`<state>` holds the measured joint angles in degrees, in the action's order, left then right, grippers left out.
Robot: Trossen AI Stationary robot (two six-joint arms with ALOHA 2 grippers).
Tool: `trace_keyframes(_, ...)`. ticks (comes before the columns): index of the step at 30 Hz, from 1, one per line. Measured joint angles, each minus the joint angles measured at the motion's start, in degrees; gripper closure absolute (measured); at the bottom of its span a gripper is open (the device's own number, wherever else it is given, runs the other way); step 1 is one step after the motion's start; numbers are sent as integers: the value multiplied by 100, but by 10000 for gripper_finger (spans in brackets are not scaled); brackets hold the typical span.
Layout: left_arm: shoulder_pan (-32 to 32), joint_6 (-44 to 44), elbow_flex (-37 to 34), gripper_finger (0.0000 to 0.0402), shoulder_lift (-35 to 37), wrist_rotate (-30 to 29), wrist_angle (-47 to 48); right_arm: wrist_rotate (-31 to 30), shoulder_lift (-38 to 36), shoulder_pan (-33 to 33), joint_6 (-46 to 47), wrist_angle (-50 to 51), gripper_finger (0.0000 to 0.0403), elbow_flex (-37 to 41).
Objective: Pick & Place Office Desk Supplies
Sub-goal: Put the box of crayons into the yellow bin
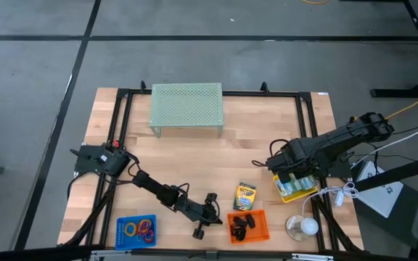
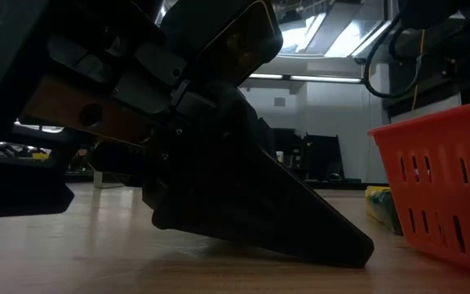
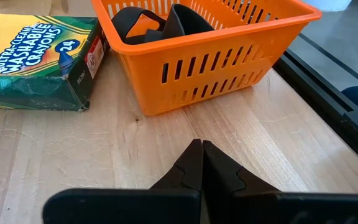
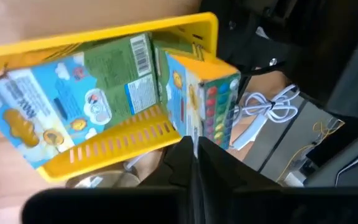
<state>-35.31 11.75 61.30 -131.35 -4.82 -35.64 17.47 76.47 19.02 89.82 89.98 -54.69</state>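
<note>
My left gripper is shut and empty, low over the wood just left of the orange basket, which holds black clips. A green-and-yellow crayon box lies flat on the table beside that basket. My right gripper hangs shut above a yellow basket at the table's right, over green-and-blue boxes lying in it. Coloured rings lie in a blue basket near the front left. My left gripper has its shut fingertips down on the bare tabletop, as the low view shows. The fingers slant down from the table's left and point at the orange basket, with nothing between them.
The pale green mesh riser stands at the table's far middle. A white bulb-like object and white cable lie near the front right. A black frame runs round the table. Bare wood lies in the table's middle.
</note>
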Motion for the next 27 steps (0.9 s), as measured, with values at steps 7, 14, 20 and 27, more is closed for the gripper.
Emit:
trace_keyframes(7,4,-4,0,398,0,3,0,-45,0,1,-2,-1653,327,-255)
trace_keyframes(14,7,0,0,398,0,31,7,-243,437,112,275,-2239,294,-263)
trace_keyframes(20,7,0,0,398,0,32,15,-8,907,309,168,-2242,266,-261)
trace_keyframes(27,10,1,0,398,0,36,15,-9,1001,412,253,-2317,254,-261)
